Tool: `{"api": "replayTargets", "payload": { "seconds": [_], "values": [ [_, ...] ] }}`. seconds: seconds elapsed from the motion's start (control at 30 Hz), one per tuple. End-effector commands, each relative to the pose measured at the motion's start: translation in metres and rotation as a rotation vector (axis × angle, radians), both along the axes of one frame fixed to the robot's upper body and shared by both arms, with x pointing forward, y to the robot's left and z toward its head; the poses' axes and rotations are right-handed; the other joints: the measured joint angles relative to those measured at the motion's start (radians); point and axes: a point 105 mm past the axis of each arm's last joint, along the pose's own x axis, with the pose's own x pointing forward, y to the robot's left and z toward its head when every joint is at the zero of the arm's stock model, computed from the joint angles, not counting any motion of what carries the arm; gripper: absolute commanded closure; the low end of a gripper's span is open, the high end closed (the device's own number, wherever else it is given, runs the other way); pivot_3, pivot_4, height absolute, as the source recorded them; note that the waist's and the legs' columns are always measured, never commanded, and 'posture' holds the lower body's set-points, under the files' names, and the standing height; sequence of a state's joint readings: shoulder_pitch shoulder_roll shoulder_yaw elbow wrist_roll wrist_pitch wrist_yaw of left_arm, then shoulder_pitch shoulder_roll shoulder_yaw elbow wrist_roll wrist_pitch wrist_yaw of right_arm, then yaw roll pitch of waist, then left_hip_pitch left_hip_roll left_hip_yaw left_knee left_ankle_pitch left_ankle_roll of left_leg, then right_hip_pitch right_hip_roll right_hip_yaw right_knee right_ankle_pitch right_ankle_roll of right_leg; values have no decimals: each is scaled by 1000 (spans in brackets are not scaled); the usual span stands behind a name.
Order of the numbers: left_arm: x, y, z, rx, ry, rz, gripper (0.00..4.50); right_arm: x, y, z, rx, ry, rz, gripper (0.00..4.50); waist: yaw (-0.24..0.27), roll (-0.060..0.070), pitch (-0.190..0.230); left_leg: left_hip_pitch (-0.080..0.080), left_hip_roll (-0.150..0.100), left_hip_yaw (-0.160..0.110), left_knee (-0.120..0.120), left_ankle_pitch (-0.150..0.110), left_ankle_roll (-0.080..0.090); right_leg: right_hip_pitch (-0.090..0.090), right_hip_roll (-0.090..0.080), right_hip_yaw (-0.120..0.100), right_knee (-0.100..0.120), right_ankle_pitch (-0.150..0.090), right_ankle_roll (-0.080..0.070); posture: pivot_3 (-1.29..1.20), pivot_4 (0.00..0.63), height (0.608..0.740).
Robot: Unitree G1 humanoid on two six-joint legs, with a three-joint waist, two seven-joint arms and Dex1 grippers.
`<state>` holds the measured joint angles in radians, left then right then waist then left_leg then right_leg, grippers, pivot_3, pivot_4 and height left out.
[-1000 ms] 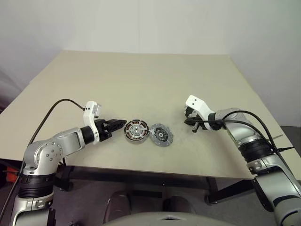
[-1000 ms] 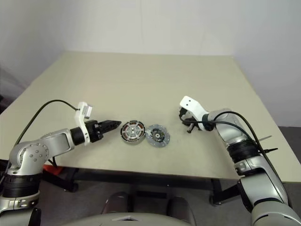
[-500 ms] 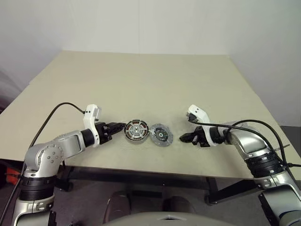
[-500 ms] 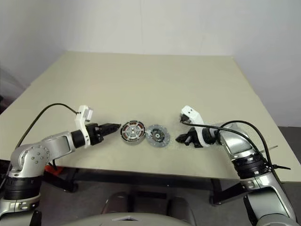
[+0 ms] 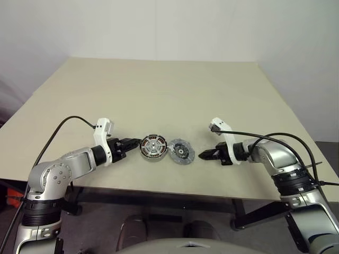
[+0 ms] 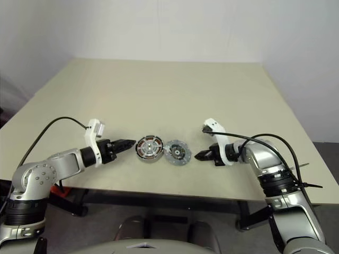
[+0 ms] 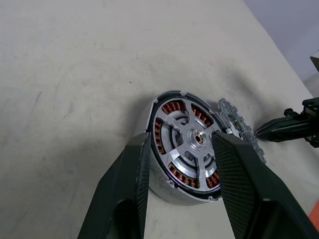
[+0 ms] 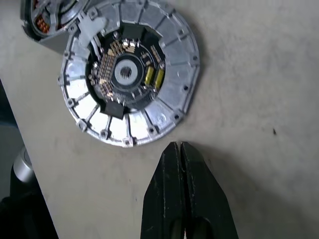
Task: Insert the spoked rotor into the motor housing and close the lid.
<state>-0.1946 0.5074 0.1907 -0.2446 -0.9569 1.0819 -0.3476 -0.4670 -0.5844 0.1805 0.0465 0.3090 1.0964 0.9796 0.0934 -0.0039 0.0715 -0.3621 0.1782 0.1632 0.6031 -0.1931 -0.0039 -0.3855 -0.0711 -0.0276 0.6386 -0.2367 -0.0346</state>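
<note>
The left wrist view shows copper windings and silver spokes inside the motor housing. The right wrist view shows the lid as a grey ribbed disc with a dark centre. Both lie touching near the worktop's front edge. The left gripper points level at the housing, fingers apart, grasping nothing. The right gripper, clenched empty, points at the lid.

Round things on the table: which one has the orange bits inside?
The motor housing, nearest the left gripper. The lid beside it is flat grey metal.
</note>
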Motion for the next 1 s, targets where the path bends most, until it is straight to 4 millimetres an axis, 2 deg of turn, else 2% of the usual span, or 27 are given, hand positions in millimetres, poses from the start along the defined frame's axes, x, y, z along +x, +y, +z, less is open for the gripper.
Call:
{"api": "replayTargets", "payload": {
  "seconds": [0.03,0.33,0.63,0.83,1.0],
  "values": [
    [4,3,11,9,-42,8,2454,5,15,3,27,-22,21,4470,-1,0,0,0,0,0,0,0,0,0,0,0,0,0,0,0,0,740],
    [5,7,12,31,-47,20,2454,17,32,12,93,-35,5,4470,-22,0,0,3,2,0,-1,2,-3,0,1,0,0,0,1,0,0,740],
    [6,6,11,38,-49,20,2454,32,42,48,254,-48,-39,4470,-17,0,0,-1,0,0,-1,2,-4,-2,0,0,0,1,-2,0,0,740],
    [7,5,10,40,-49,17,2454,35,39,54,284,-34,-73,4470,2,0,0,-6,0,0,-1,2,-4,-5,0,0,-1,3,-6,0,0,740],
    [6,4,10,38,-46,9,2454,30,30,54,326,75,-146,4470,3,0,0,-6,0,0,-2,3,-4,-5,0,0,-1,3,-5,0,0,740]
  ]
}}
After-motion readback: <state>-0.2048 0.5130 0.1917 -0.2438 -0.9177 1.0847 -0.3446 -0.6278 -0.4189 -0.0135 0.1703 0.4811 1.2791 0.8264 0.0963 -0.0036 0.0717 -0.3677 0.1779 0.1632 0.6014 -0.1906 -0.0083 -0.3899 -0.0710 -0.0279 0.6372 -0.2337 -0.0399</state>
